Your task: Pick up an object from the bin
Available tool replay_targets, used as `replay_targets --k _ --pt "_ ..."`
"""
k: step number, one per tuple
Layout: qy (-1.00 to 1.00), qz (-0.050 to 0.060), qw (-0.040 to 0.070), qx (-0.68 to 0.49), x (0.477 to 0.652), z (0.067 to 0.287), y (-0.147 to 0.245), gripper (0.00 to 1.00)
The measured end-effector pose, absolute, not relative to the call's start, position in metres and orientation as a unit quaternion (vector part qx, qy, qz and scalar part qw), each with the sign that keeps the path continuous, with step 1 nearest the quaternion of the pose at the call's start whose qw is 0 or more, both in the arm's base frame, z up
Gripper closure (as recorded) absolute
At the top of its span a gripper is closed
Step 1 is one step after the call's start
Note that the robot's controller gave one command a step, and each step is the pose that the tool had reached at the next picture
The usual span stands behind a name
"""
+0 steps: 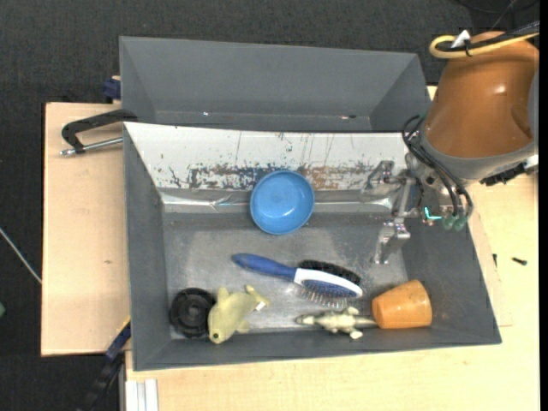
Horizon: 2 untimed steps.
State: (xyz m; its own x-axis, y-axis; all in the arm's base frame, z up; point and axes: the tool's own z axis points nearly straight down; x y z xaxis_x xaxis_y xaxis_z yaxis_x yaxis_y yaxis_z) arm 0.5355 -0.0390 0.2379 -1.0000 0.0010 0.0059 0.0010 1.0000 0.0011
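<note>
While the fingers (390, 245) hang at the grey bin's (257, 75) right side, the things lie clear of them.
Far to their left lie a black ring (190, 312) and a pale yellow toy (229, 313); nearer, a blue-handled brush (300, 276) and a blue bowl (281, 202); below them a pale lizard figure (336, 321) and, nearest, an orange cup (402, 306). Apart or together, I cannot tell.

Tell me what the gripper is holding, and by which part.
Nothing. The gripper hangs bare at the bin's right side, apart from the orange cup and the blue-handled brush nearest it.
</note>
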Motion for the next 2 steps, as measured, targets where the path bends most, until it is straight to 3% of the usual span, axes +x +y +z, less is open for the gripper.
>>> replay_targets --k 1,2 --pt "-0.995 -0.001 -0.002 0.103 0.5531 0.0895 0.0226 0.0" --pt "-0.995 -0.001 -0.001 0.104 0.5522 0.0872 0.0234 1.0"
